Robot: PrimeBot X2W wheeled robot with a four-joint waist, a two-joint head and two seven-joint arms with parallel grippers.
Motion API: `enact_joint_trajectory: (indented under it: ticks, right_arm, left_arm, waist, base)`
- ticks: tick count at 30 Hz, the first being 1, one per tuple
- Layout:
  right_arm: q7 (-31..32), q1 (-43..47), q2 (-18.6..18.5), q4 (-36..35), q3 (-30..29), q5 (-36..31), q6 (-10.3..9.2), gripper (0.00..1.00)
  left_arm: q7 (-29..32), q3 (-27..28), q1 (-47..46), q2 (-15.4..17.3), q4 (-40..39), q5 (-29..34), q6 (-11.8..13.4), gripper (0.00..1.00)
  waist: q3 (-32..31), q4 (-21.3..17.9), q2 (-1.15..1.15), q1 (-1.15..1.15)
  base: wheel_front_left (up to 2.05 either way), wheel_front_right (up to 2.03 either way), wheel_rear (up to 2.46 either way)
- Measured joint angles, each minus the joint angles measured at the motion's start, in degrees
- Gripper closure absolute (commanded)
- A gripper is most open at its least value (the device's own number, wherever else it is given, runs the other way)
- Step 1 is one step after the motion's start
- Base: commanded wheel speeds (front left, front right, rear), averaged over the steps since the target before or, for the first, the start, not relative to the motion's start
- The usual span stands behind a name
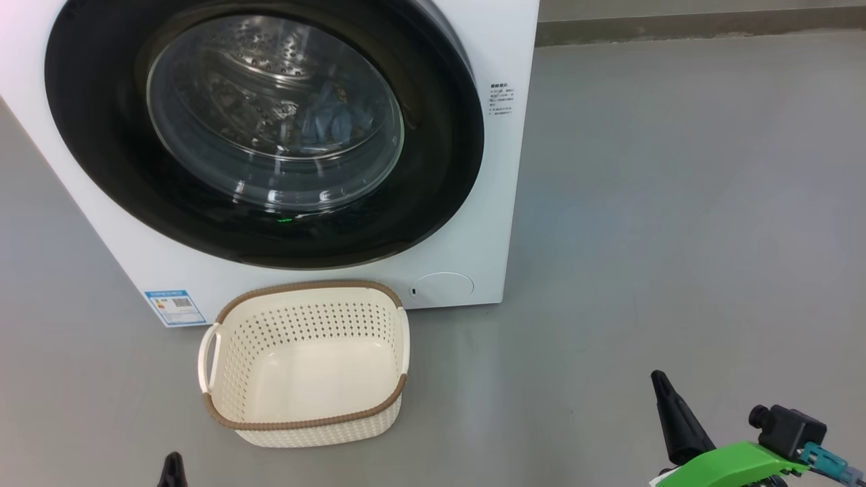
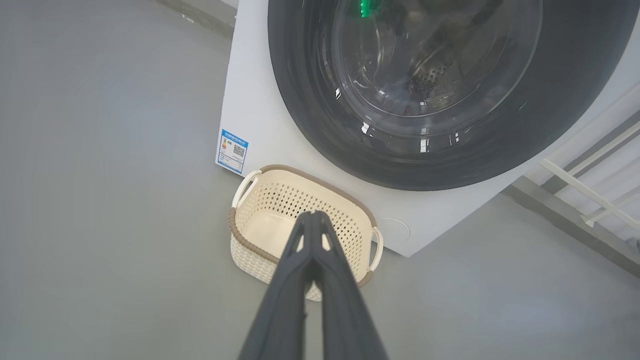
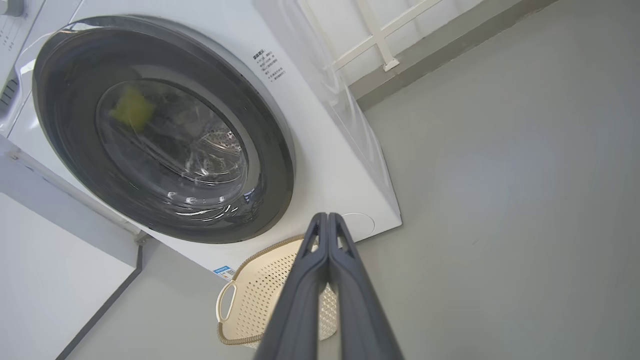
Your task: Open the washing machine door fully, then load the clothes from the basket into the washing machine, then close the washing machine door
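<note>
Closed fully, holding nothing: left end effector (image 2: 312, 216) and right end effector (image 3: 327, 216), both above the floor (image 1: 676, 203). Just in front of the washing machine (image 1: 473, 257): the basket (image 1: 304, 424). Behind the shut washing machine door (image 1: 440, 135), inside the drum: the clothes (image 1: 335, 122).

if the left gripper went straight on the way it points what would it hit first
Probably the basket: the left gripper lines up with its far wall in the left wrist view. Depth is unclear; it might pass over the rim to the washing machine.
</note>
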Motion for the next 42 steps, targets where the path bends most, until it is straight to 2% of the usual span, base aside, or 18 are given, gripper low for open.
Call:
enact_joint_trajectory:
  ticks: [42]
  right_arm:
    - [7.0,-0.2,0.0,-1.2,-4.4,26.1,-0.01,1.0]
  left_arm:
    - [7.1,1.0,-5.3,0.1,2.8,-28.2,-3.1,1.0]
  waist:
    - [0.3,0.2,0.0,0.0]
  base:
    - [0.0,0.0,0.0]
